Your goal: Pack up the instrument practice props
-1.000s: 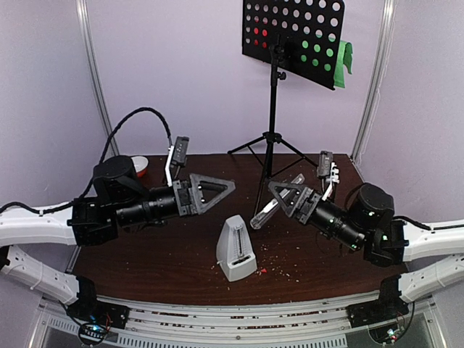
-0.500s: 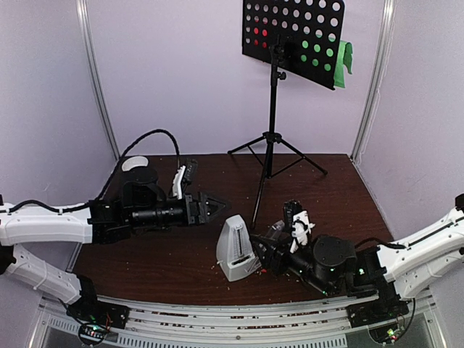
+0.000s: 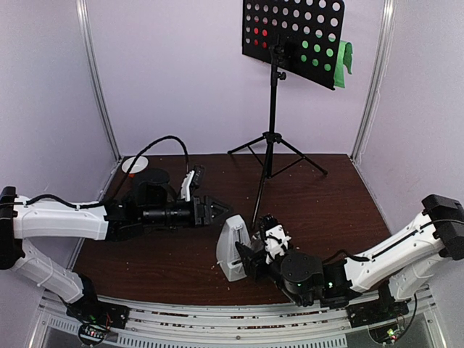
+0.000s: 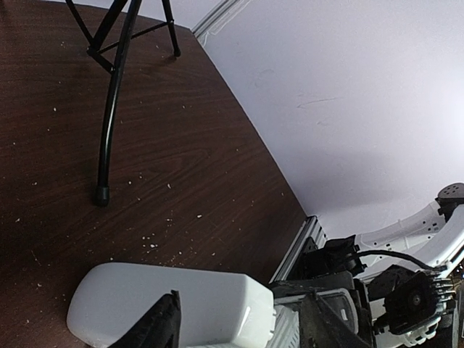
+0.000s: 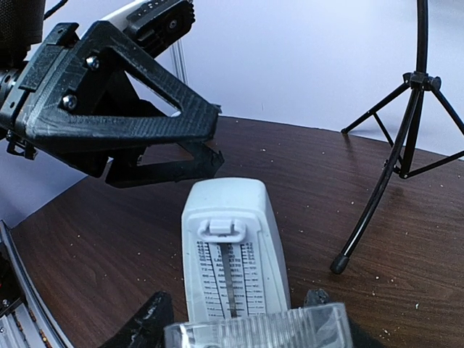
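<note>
your left gripper lies low and almost level over the tabletop, pointing to the right. its jaws stand wide apart and hold nothing. the tips are just beside the upper part of the white metronome, on its far left side; i cannot tell if they touch it.

the metronome stands upright near the front edge of the tabletop, about in the middle. its face with the scale is turned to your right gripper, which reaches in low from the right. the jaws of this gripper are clamped on the clear cover, a ribbed transparent piece. the cover sits just in front of the lower part of the metronome's face; contact between the two i cannot judge.

the black music stand is upright on its three legs at the back of the tabletop, and one foot comes near the metronome. on its perforated desk the green page sticks out at the right edge, and the red page shows only through the holes on the left part.

a small bowl sits in the far left corner, behind your left arm. small crumbs lie scattered on the dark wood.
</note>
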